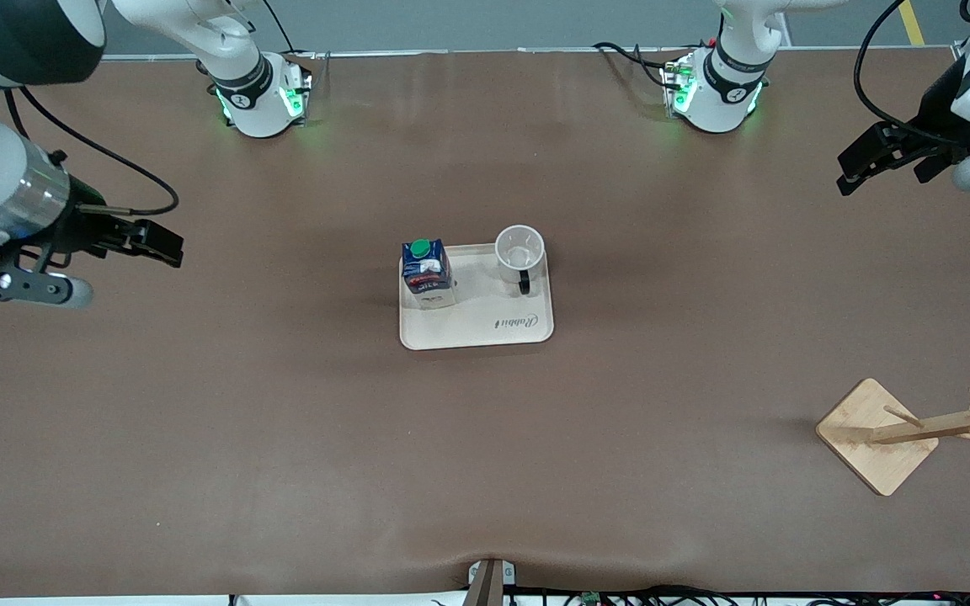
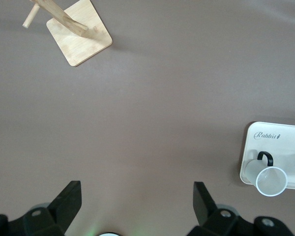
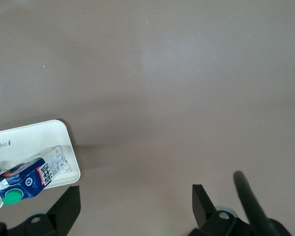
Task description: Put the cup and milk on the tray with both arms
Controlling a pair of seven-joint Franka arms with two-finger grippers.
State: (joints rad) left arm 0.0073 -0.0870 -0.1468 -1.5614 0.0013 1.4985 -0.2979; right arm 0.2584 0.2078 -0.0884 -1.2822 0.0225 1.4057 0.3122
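One tray (image 1: pixel 477 324) lies at the middle of the table (image 1: pixel 283 421); on it stand one milk carton (image 1: pixel 427 271), upright at the corner toward the right arm's end, and one cup (image 1: pixel 520 253), upright and empty, at the corner toward the left arm's end, its black handle turned toward the front camera; the two stand apart, both on the tray's edge farther from the front camera. Two grippers hang in the air, each with jaws wide and holding nothing: the left gripper (image 1: pixel 860 168) over bare table at the left arm's end; the right gripper (image 1: pixel 167 246) over bare table at the right arm's end. One wooden rack (image 1: pixel 881 438) sits near the front camera at the left arm's end, well apart from the tray.
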